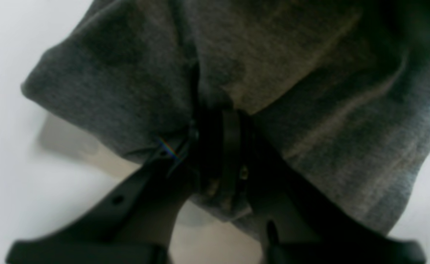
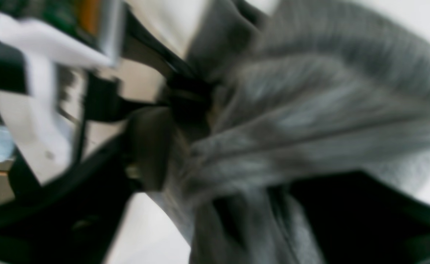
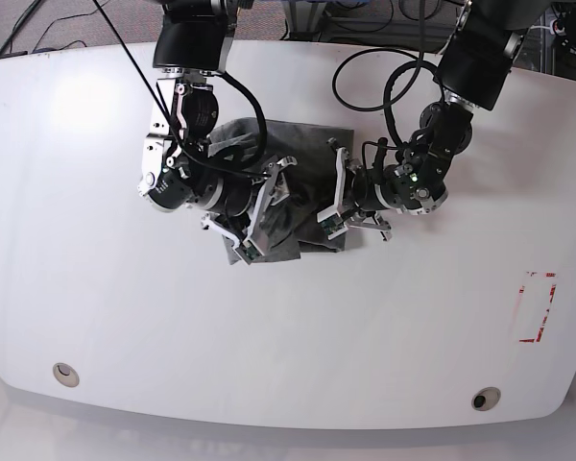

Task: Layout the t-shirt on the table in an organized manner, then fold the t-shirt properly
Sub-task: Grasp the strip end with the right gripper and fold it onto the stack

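The grey t-shirt (image 3: 298, 144) lies bunched in a small heap at the middle of the white table (image 3: 288, 336). Both grippers are close together over its middle. My left gripper (image 3: 331, 216) comes in from the right of the base view. In the left wrist view the left gripper (image 1: 218, 146) is shut on a gathered fold of the t-shirt (image 1: 310, 91). My right gripper (image 3: 257, 216) reaches in from the left. In the blurred right wrist view the right gripper (image 2: 236, 176) has its jaws apart, with folds of the t-shirt (image 2: 310, 110) lying between them.
A red tape rectangle (image 3: 538, 307) marks the table's right side. Two round cable holes (image 3: 65, 373) (image 3: 485, 397) sit near the front edge. Black cables loop over the back of the table behind both arms. The two arms stand close together over the cloth.
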